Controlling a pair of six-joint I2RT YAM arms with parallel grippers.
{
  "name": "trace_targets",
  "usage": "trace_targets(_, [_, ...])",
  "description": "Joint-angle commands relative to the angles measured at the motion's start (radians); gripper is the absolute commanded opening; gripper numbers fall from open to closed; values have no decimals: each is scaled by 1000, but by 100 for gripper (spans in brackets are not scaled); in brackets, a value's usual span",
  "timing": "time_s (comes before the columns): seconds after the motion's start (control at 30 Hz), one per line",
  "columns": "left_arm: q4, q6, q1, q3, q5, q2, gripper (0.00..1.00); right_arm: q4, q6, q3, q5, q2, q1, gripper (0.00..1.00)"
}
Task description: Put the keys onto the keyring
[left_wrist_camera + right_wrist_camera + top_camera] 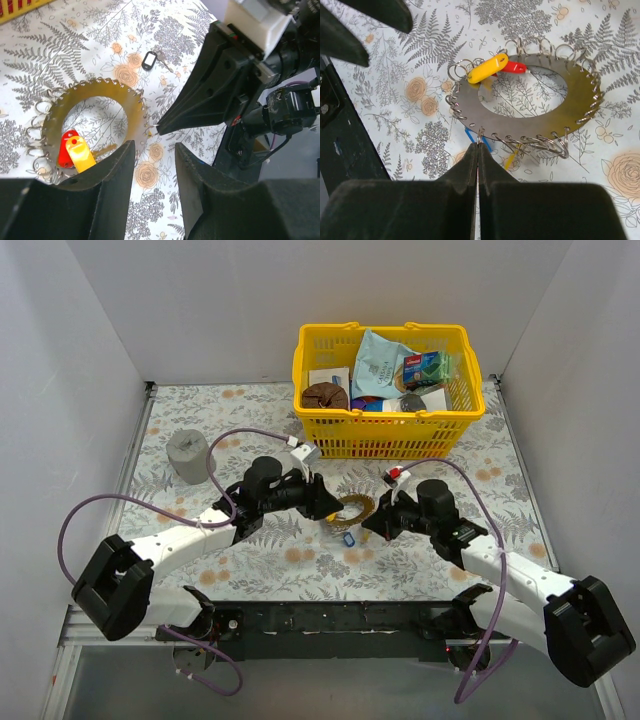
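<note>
The keyring (pixel 357 507) is a flat silver ring with small wire loops all round its rim, held up over mid-table. It also shows in the left wrist view (pixel 132 107) and the right wrist view (pixel 520 112). A yellow-tagged key (pixel 487 68) and a red-tagged key (pixel 512 67) hang at its far rim. My right gripper (pixel 478 145) is shut on one small loop at the keyring's near rim. My left gripper (pixel 155 150) is open and empty, just beside the ring. A blue-tagged key (pixel 349 538) lies loose on the table, apart from the ring (pixel 149 61).
A yellow basket (pixel 385 430) with packets stands at the back. A grey cylinder (pixel 187 455) stands at the left. Both arms meet over the table's middle, their fingertips close together. White walls close in the left, right and back.
</note>
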Motion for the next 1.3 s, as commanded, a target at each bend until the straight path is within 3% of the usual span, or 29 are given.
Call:
trace_targets(0.0, [72, -29, 38, -34, 105, -47, 38, 73, -94, 22, -75, -51, 1, 1])
trace_targets(0.3, [191, -32, 43, -68, 248, -56, 38, 234, -165, -32, -171, -157, 2, 1])
trace_targets(0.63, [400, -24, 43, -180, 259, -123, 36, 413, -172, -112, -226, -288, 1, 1])
trace_targets(1.27, [494, -24, 43, -218, 311, -34, 33, 663, -140, -199, -304, -197, 2, 1])
